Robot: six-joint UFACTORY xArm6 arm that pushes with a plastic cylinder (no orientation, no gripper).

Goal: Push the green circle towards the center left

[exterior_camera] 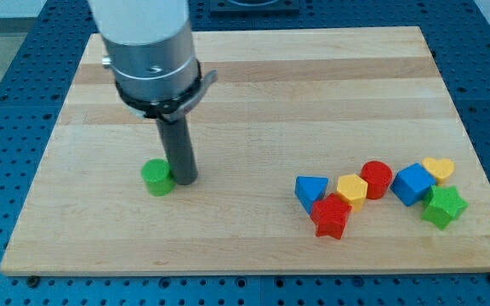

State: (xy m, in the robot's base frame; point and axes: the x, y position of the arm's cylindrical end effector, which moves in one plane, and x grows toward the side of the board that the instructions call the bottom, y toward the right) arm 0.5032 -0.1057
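Observation:
The green circle (pixel 156 177) is a short green cylinder on the wooden board (pixel 253 85), left of centre and toward the view's bottom. My tip (pixel 185 180) is the lower end of the dark rod, standing right against the green circle's right side, touching or nearly touching it. The arm's grey body rises above the rod at the view's top left.
A cluster of blocks lies at the view's lower right: a blue triangle (pixel 310 189), a red star (pixel 331 216), a yellow hexagon (pixel 352 190), a red circle (pixel 377 178), a blue cube (pixel 413 184), a yellow heart (pixel 439 168) and a green star (pixel 443 206).

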